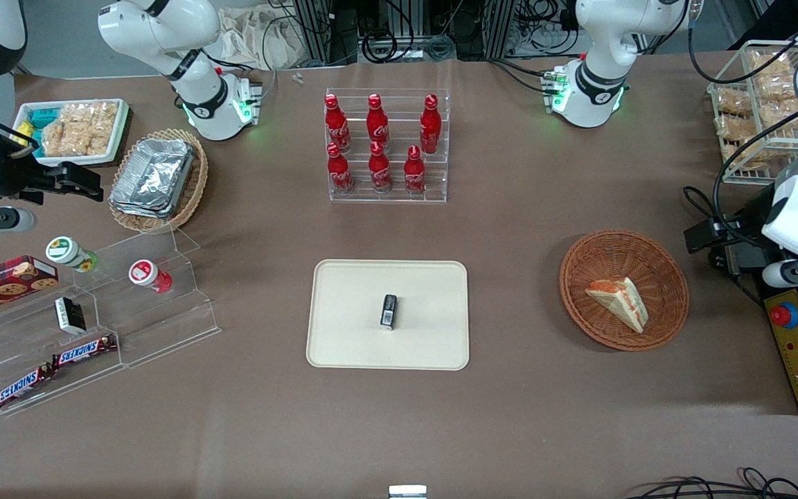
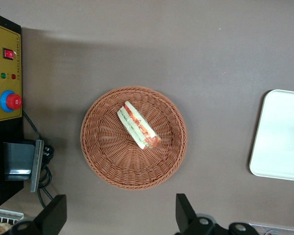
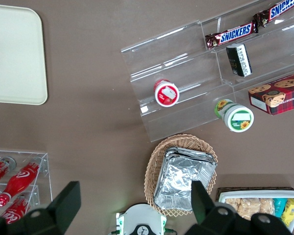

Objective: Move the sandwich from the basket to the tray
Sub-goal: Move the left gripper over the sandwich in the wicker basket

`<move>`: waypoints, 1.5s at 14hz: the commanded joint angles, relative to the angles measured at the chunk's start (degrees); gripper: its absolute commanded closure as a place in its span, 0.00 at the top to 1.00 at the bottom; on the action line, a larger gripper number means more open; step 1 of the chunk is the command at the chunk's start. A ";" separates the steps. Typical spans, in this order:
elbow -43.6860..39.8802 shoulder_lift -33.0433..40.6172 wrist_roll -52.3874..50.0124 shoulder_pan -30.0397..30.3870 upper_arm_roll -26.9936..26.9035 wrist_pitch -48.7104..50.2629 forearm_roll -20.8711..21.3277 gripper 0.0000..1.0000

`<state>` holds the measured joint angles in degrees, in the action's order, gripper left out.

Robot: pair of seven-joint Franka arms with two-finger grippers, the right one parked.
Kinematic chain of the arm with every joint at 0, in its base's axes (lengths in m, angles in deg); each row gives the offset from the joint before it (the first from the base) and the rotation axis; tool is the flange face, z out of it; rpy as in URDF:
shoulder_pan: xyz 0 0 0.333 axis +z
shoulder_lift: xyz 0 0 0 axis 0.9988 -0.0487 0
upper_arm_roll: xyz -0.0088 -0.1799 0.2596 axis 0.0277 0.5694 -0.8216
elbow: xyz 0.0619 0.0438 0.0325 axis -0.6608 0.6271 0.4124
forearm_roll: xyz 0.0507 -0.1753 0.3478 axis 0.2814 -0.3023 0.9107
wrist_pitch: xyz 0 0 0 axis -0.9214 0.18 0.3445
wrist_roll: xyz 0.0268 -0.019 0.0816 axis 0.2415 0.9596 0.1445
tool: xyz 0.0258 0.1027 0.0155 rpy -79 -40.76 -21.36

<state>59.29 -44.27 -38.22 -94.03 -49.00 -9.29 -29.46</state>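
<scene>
Not started: sandwich (image 2: pixel 138 125) lies in basket (image 2: pixel 134 137), directly below the gripper (image 2: pixel 120 215), jaws spread, empty; tray (image 2: pixel 279 134) awaits.

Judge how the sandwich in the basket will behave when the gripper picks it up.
The sandwich looks like soft bread, so it would likely squash. It seems light. The open gripper above the basket may slip on its wrapping.

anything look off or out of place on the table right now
One oddity: a small dark packet already lies in the middle of the tray, where the sandwich is meant to go. The sandwich sits intact in the basket. The gripper hovers open above the basket.
</scene>
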 commanded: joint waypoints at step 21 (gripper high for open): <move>12.98 -8.77 -30.81 -0.04 -0.40 -19.18 -2.82 0.98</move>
<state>68.75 -54.45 -67.97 -93.92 -49.21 -25.26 -31.82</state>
